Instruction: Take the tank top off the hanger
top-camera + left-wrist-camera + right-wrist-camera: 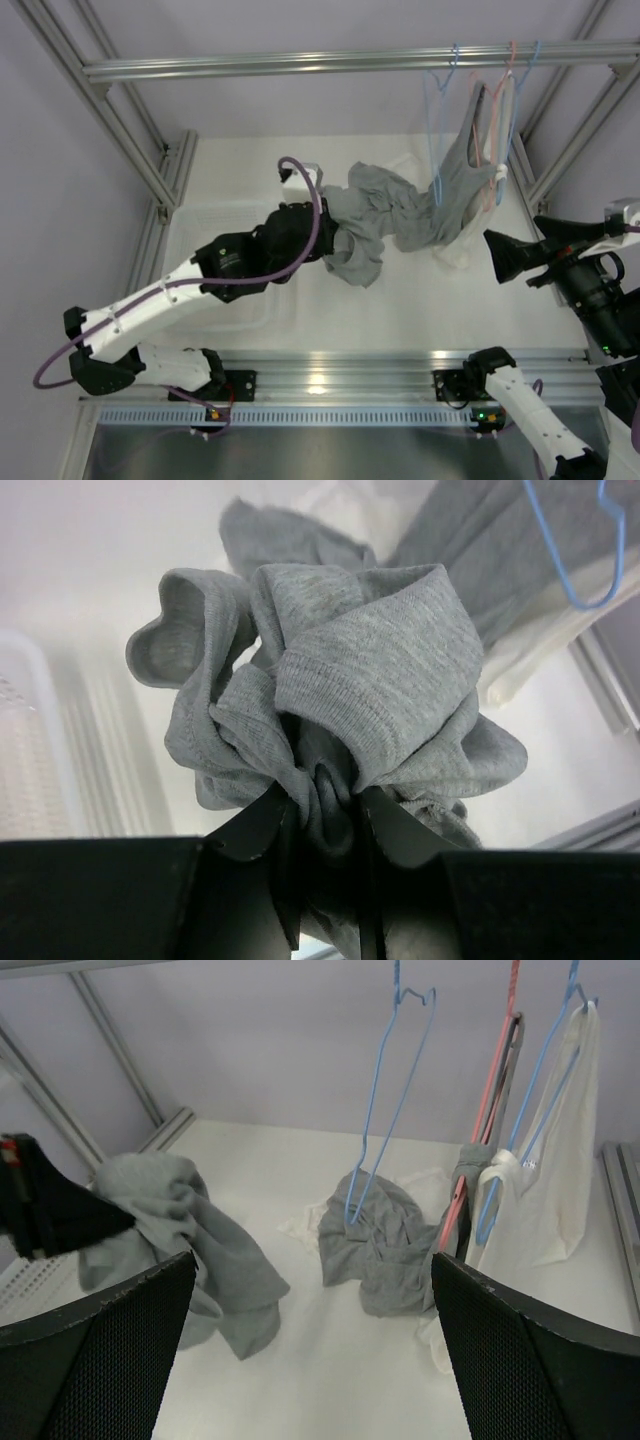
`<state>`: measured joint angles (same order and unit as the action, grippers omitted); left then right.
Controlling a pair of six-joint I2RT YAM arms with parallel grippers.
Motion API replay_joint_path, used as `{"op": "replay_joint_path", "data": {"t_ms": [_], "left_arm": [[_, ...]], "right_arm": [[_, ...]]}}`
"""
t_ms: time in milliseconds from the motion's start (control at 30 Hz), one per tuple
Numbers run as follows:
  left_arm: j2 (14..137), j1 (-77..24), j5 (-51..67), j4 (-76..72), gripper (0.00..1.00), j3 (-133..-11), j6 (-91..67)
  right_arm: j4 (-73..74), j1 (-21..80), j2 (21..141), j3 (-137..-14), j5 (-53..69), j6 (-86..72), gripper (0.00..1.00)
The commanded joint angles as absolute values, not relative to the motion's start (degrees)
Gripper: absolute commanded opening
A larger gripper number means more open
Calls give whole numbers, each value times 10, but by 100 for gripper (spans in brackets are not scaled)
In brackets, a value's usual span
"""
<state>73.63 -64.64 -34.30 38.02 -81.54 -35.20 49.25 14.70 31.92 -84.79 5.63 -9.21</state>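
Note:
The grey tank top (385,215) stretches from the middle of the table up to the hangers at the right. Its far end hangs by a pink hanger (497,150), and an empty blue hanger (434,120) dangles in front of it. My left gripper (335,236) is shut on a bunched fold of a separate grey garment, with fabric squeezed between the jaws of the left gripper (325,795). My right gripper (500,256) stands open to the right of the cloth. In its wrist view, nothing lies between the fingers of the right gripper (312,1258), and the tank top (385,1240) is ahead.
A white garment (560,1150) hangs on a second blue hanger (545,1060) at the far right. All hangers hook over the metal rail (350,62). A white basket (200,225) sits on the table's left side. Frame posts stand at both sides.

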Motion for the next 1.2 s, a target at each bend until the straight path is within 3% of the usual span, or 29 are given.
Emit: {"op": "replay_joint_path", "data": {"t_ms": [0,133,333,667,1167], "left_arm": [[705,-647,-424,443,0,-866,-325],[694,-641,-552,538,0,-928,-329],[677,-517,-566,620,0,-976,-357],[640,-281,-450,614,0,-809,-351],[640,-157,-340,512,0,-607,-318]], "right_arm": [[486,139,323,-849,49,-99,99],[483,140,328,-850,55,-100,99],[477,139,333,-850,61,-101,99],[472,139,335,-848,76,-101,99],[470,139,337,-836,101,-98,99]]}}
